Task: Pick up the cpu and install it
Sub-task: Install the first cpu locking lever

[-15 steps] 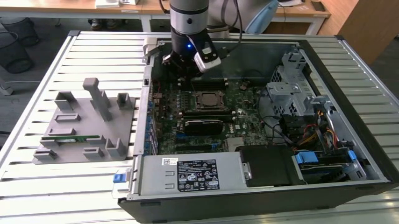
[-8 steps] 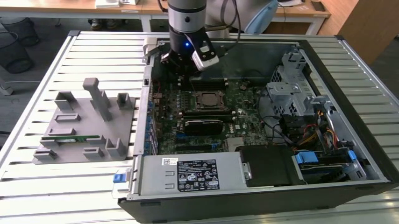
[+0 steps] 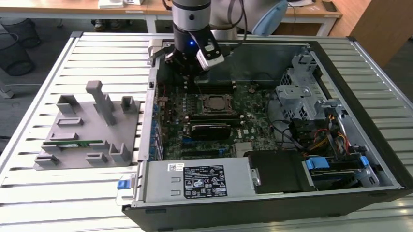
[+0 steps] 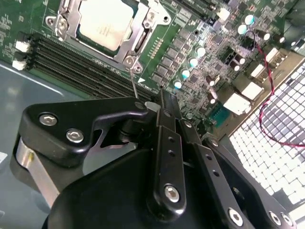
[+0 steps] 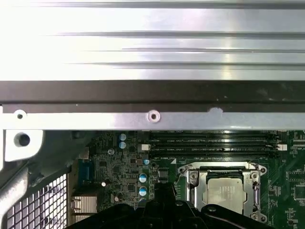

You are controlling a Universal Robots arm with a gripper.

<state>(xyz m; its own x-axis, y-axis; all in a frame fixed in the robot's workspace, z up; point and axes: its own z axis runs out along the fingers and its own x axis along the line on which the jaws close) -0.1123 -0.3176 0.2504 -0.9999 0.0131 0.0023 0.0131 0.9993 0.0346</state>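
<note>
In the exterior view, the gripper (image 3: 187, 67) hangs in the upper middle of the frame over the open computer case (image 3: 361, 96), just above the motherboard socket (image 3: 215, 103) at centre. A grey fixture (image 3: 90, 125) lies at left. In the second wrist view, the cpu (image 4: 106, 24) sits seated in the socket at upper left; the black fingers (image 4: 164, 124) look pressed together, holding nothing. In the first wrist view, the cpu (image 5: 224, 191) lies at lower right.

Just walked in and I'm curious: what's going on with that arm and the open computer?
A robot arm's hand hovers inside the open computer case, above the motherboard. The cpu already sits in its socket, seen in both wrist views. On the slatted table a grey fixture stands beside the case.
</note>
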